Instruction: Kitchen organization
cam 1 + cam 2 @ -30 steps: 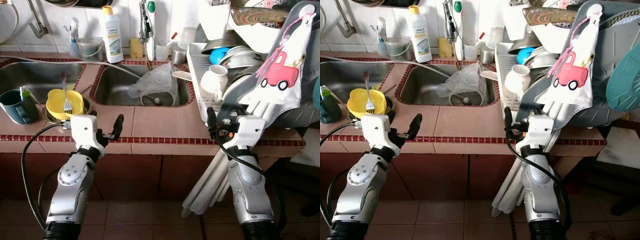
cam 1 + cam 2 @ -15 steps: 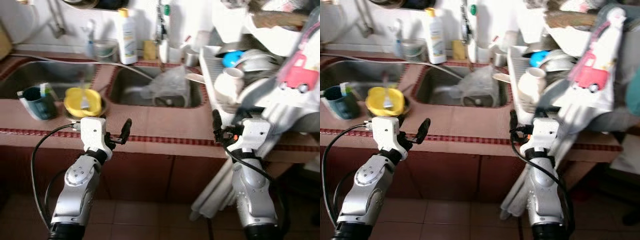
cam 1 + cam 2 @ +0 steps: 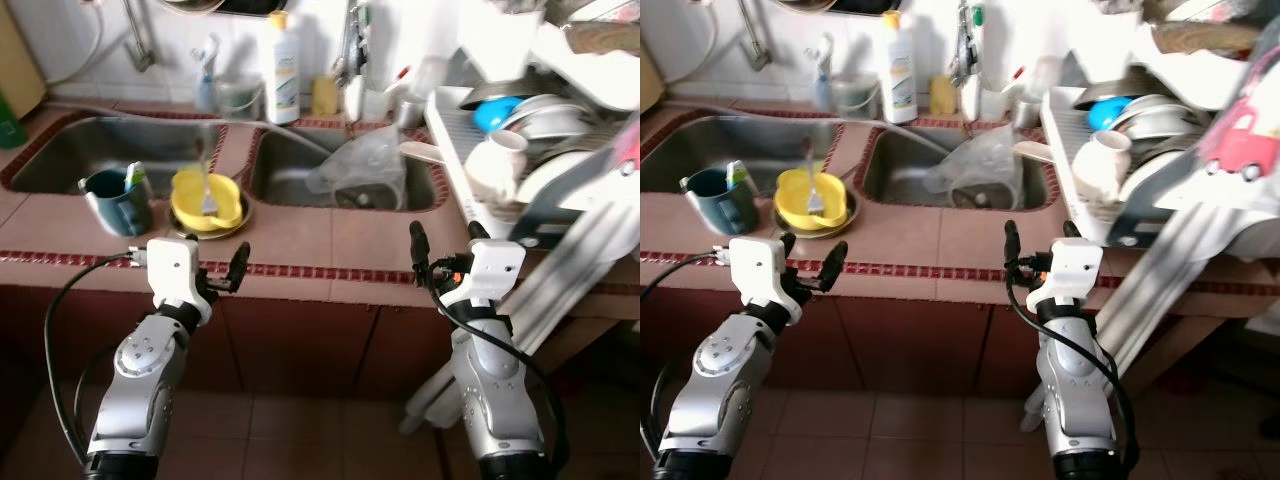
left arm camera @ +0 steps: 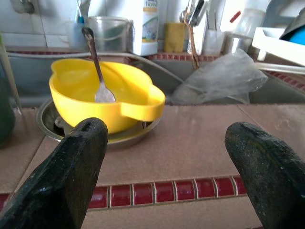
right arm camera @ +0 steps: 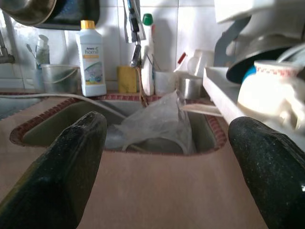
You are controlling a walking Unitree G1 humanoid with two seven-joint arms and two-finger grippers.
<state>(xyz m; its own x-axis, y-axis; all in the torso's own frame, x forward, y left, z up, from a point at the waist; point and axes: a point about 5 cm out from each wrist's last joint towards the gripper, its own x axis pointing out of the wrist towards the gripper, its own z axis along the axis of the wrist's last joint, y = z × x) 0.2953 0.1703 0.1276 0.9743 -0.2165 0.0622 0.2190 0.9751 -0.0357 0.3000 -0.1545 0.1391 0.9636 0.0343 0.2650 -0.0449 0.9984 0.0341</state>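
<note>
Approach step: left gripper point(image 4: 162, 176) and right gripper point(image 5: 167, 176), jaws open and empty, at the counter's point(image 3: 320, 240) front edge. Next, probably reaching for the yellow bowl point(image 3: 208, 197).

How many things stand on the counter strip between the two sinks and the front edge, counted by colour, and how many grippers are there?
Yellow bowl, with a fork in it: 1
Silver dish, under the yellow bowl: 1
Dark green mug: 1
Grippers, left gripper and right gripper, both open: 2
Total: 5
</note>
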